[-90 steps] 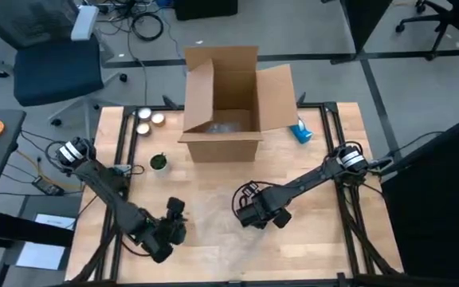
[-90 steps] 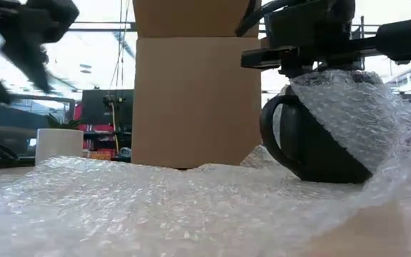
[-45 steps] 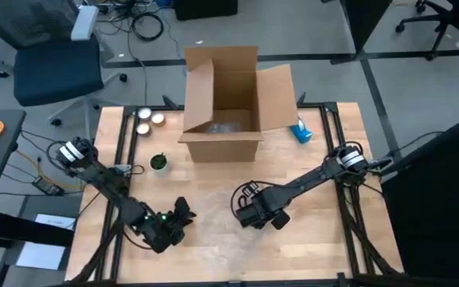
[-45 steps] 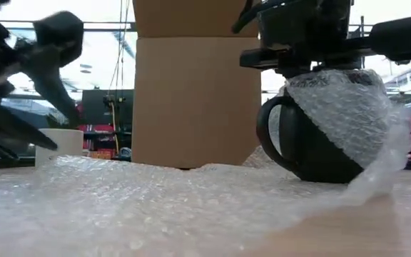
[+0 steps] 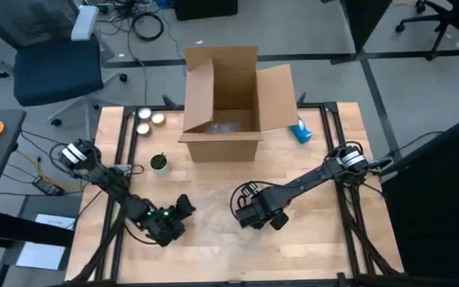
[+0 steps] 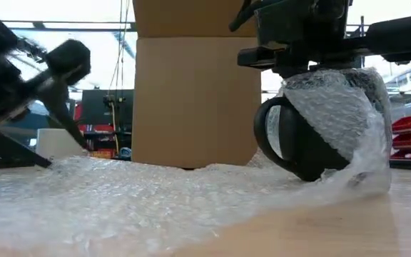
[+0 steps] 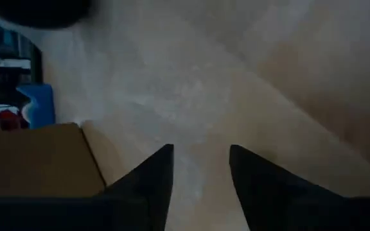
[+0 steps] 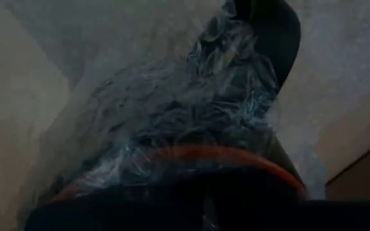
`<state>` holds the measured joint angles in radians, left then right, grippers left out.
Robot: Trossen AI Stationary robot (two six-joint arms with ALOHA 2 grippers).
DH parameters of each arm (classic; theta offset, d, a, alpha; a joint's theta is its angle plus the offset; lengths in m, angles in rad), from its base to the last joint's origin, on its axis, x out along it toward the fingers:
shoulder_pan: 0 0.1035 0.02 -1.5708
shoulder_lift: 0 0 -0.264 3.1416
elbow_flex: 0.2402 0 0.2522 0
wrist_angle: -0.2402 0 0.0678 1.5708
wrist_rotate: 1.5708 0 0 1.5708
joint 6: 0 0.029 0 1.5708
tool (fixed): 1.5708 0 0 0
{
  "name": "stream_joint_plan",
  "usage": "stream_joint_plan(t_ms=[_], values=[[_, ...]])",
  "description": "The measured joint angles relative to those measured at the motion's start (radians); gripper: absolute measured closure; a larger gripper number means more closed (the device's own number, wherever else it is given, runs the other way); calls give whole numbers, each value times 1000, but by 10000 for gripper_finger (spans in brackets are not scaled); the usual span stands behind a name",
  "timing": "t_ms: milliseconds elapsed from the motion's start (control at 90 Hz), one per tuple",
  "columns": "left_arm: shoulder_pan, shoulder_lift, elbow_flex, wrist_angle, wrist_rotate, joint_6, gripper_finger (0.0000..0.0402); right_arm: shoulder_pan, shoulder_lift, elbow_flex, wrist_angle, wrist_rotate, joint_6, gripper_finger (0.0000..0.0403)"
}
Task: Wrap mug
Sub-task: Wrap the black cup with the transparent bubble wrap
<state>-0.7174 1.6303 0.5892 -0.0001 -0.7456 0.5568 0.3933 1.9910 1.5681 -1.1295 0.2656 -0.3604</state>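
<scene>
Low view: black mug (image 6: 312, 146) half under bubble wrap (image 6: 141, 193) on worktop (image 5: 309, 239), held by right gripper (image 5: 255, 214), fingers hidden. Left gripper (image 7: 200, 165) w/ fingers parted, empty, over wrap. Cardboard box (image 5: 225, 104) behind, wrap-like stuff inside.

Setting was a robotics lab: framed wooden table (image 5: 309, 239), office chair (image 5: 50, 68), floor cables (image 5: 146, 24), grey tiled floor.
</scene>
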Motion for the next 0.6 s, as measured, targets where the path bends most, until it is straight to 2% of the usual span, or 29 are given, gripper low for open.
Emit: stream_joint_plan(t_ms=[89,400,600], values=[[18,54,21,13,7,72,262,1,0,4,-9,34,-1,403],[36,67,80,-14,-20,79,279,5,0,100,-49,47,-10,403],[62,73,74,50,-58,-13,314,11,-1,175,-69,57,-8,403]])
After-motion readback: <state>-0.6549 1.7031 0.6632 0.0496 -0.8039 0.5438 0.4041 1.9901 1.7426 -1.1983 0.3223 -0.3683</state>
